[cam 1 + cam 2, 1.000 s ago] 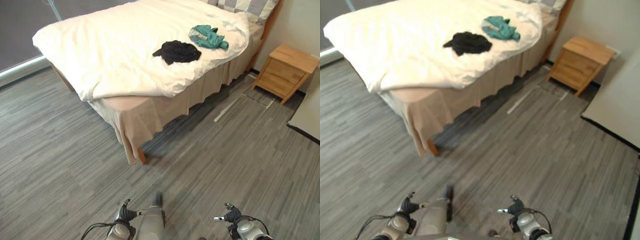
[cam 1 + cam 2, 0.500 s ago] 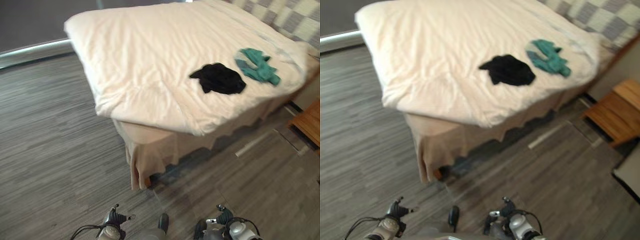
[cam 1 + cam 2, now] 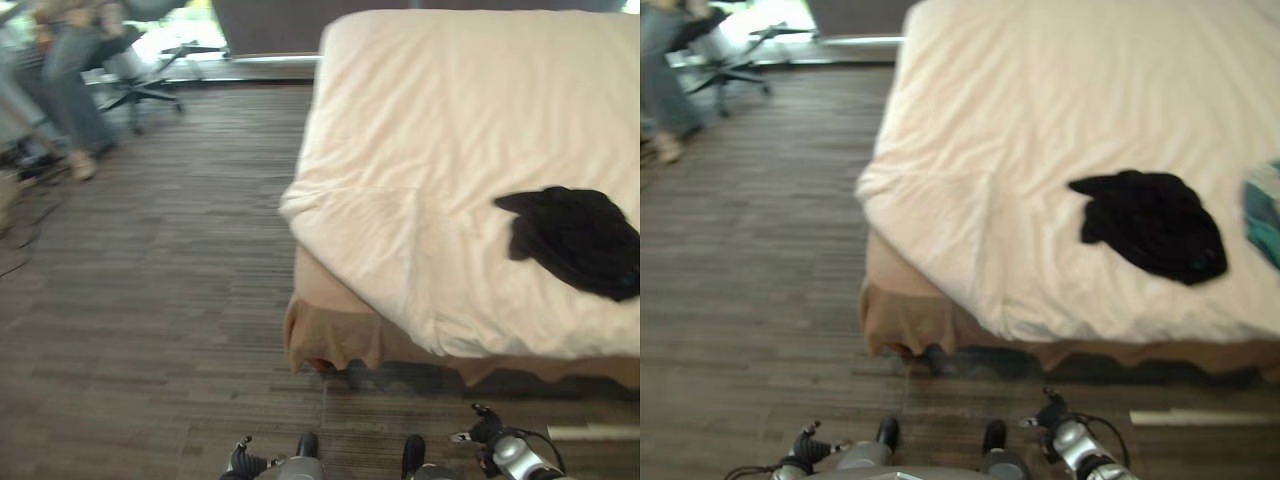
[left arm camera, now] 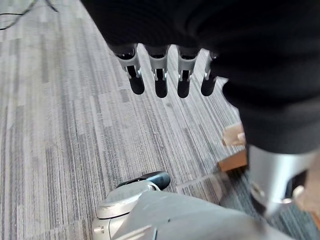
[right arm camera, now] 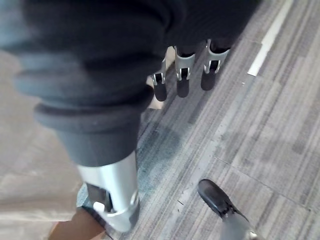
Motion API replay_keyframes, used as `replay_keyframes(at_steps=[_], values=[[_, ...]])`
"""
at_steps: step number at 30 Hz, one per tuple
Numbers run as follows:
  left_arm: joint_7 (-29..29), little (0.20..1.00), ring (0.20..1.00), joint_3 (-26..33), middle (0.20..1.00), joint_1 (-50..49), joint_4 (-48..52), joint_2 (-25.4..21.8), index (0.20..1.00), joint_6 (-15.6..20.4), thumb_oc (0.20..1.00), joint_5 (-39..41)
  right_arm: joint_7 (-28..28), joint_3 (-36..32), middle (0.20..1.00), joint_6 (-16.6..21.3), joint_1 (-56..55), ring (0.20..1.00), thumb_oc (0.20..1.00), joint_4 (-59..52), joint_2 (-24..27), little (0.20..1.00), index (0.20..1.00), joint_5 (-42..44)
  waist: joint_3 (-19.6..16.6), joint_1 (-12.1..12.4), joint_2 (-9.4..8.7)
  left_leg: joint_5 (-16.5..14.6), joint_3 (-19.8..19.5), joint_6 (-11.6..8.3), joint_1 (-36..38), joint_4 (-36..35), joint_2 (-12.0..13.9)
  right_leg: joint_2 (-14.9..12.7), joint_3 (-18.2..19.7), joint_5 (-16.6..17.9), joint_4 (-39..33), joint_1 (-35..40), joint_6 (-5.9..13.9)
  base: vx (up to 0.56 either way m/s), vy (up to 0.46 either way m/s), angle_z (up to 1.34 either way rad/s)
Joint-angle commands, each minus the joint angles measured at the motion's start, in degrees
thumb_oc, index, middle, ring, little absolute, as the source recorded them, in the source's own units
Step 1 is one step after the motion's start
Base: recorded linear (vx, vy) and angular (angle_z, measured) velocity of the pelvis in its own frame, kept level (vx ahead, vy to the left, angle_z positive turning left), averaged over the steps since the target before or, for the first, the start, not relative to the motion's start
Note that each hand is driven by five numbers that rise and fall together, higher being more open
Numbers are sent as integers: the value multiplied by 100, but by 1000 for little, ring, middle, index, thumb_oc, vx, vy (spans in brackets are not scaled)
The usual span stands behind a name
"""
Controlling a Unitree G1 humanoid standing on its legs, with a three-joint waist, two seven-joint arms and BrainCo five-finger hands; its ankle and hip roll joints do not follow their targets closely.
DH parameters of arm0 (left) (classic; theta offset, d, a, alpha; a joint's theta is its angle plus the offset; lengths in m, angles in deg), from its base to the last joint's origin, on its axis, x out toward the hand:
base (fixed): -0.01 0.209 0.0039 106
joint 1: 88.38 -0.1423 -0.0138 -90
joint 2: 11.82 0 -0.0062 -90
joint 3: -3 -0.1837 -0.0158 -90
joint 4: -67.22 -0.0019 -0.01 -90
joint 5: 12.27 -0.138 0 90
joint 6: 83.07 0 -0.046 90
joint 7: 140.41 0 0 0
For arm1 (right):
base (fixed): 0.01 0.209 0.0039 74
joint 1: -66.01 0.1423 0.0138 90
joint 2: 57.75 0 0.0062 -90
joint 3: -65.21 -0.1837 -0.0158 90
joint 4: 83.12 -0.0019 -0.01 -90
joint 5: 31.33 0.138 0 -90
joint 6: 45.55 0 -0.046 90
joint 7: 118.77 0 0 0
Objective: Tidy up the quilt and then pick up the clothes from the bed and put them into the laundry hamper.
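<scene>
Black garment (image 3: 1150,222) on the quilt (image 3: 1040,150) — well apart from both relaxed, empty robot hands (image 4: 165,75) (image 5: 185,70).

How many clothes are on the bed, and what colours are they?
Black garment: 1
Teal garment, at the right edge of the right eye view: 1
Total: 2 clothes, both lying on the cream quilt.

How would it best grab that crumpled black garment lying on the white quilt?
Probably by pinching the bunched folds at the middle of the crumpled black garment, coming from above at the bed's near edge: it lies loose in a heap on the white quilt, offering raised folds.
</scene>
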Motion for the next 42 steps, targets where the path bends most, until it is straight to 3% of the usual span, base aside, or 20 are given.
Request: replay_keyframes(at_steps=[1,4,5,10,13,14,17,18,20,21,22,23,26,30,31,34,37,40,41,42], values=[[198,1000,1000,354,1000,448,-123,-389,1000,223,1000,637,-139,-225,1000,89,92,1000,1000,190,-150,1000,1000,275,-55,-64,159,-595,145,168,329,198,-139,-520,45,-385,-26,-57,926,10,-16,-7],[268,1000,1000,1042,1000,317,255,-592,1000,437,1000,1569,-141,-347,1000,44,-80,1000,1000,317,-107,1000,1000,151,-148,-57,310,-452,380,155,428,-51,-120,-472,-60,-457,-26,5,868,45,25,32],[509,1000,1000,1350,1000,377,791,-929,1000,683,1000,1849,-187,-397,1000,64,-239,1000,1000,293,-120,1000,1000,112,-114,-40,344,-288,347,100,450,-133,-55,-467,-135,-446,-26,66,871,31,39,45],[917,1000,1000,1437,1000,405,3453,-2253,1000,847,1000,765,-118,-389,1000,177,-850,1000,1000,148,-169,1000,1000,-38,-133,-105,379,-232,463,54,596,-313,60,-450,-287,-422,-26,208,920,27,0,12],[795,1000,1000,1481,1000,414,4432,-2609,1000,874,1000,466,-36,-398,1000,162,-980,1000,1000,200,-171,1000,1000,-117,-144,-114,372,-262,446,62,620,-320,46,-456,-266,-416,-26,213,937,18,9,-6],[626,1000,1000,1327,1000,591,5344,-2939,1000,942,1000,26,67,-426,1000,143,-1018,1000,1000,290,-152,1000,1000,-172,-127,-164,370,-344,456,73,699,-314,31,-476,-214,-421,-26,255,963,0,0,0],[636,1000,1000,1024,1000,1023,5716,-3114,1000,922,1000,-335,125,-396,1000,122,-933,1000,1000,312,-136,1000,1000,-187,-104,-262,348,-354,498,108,673,-313,-27,-502,-114,-331,-26,151,997,14,24,-2],[521,1000,1000,567,1000,1632,6177,-3294,1000,817,1000,-1033,151,-304,1000,118,-894,1000,1000,279,-116,1000,1000,-259,-56,-381,350,-431,572,131,698,-326,-61,-520,14,-293,-7,55,1047,-6,57,-6],[489,1000,1000,277,1000,1997,6385,-3353,1000,741,1000,-1398,145,-303,1000,99,-862,1000,1000,286,-120,1000,1000,-285,-57,-410,343,-414,625,144,648,-355,-85,-550,62,-239,-21,-38,1068,-24,43,-25],[457,1000,1000,-128,1000,2581,6564,-3312,1000,711,1000,-1782,140,-221,1000,91,-813,1000,1000,242,-108,1000,1000,-274,-47,-546,342,-416,682,151,594,-380,-108,-578,124,-183,-26,-170,1108,-28,23,-41],[475,1000,1000,-191,1000,2659,6519,-3298,1000,714,1000,-1791,141,-256,1000,88,-807,1000,1000,240,-114,1000,1000,-274,-48,-505,339,-415,690,153,580,-380,-111,-581,133,-179,-26,-191,1110,-37,47,-46],[508,1000,1000,-619,1000,3349,6288,-3128,1000,610,1000,-1968,151,-100,1000,99,-740,1000,1000,107,-43,1000,1000,-293,11,-693,342,-397,744,159,500,-380,-111,-598,217,-118,-22,-363,1133,-66,37,-29],[728,1000,1000,-1298,1000,4599,5339,-2794,1000,311,1000,-2188,154,89,1000,106,-563,1000,1000,-83,91,1000,1000,-355,223,-850,324,-319,800,166,289,-380,-114,-603,336,-30,29,-693,1138,-118,25,-32],[1014,1000,1000,-1919,1000,5755,4126,-2635,1000,-93,1000,-2550,69,189,1000,128,-186,1000,1000,-192,180,1000,1000,-285,604,-960,271,-215,805,164,-23,-312,-105,-608,477,40,160,-1097,1133,-161,-3,-22],[1178,1000,1000,-2181,1000,6329,3430,-2614,1000,-308,1000,-2732,-28,284,1000,176,67,1000,1000,-285,224,1000,1000,-172,865,-1013,197,-154,819,148,-298,-154,-64,-614,572,74,294,-1370,1127,-206,-52,-9],[1250,1000,1000,-2533,1000,7078,2455,-2670,1000,-725,1000,-2978,-179,376,1000,250,284,1000,1000,-491,265,1000,1000,-91,1204,-1064,73,-121,817,117,-811,226,39,-664,620,101,483,-1763,1119,-208,-71,-13],[1223,1000,1000,-2767,1000,7380,1727,-2666,1000,-917,1000,-3078,-236,402,1000,343,289,1000,1000,-648,243,1000,1000,79,1442,-1128,-7,-95,813,101,-1082,357,122,-701,602,113,575,-1996,1123,-105,-57,-4],[1089,620,620,-2848,620,7361,1611,-2777,620,-881,620,-3121,-221,396,1000,394,161,1000,1000,-598,166,1000,1000,192,1579,-1130,-48,-64,806,73,-1220,406,166,-722,593,121,618,-2139,1112,-55,-46,1],[1074,520,520,-2798,520,7254,1751,-2871,520,-824,520,-3069,-212,398,1000,400,110,1000,1000,-593,142,1000,1000,215,1596,-1116,-44,-57,806,63,-1234,406,183,-726,595,121,611,-2146,1108,-17,-15,6],[1068,473,473,-2787,473,7238,1766,-2882,473,-826,473,-3070,-212,406,1000,400,107,1000,1000,-593,143,1000,1000,215,1592,-1120,-45,-57,808,62,-1233,405,185,-724,596,122,610,-2146,1107,6,-13,6]])
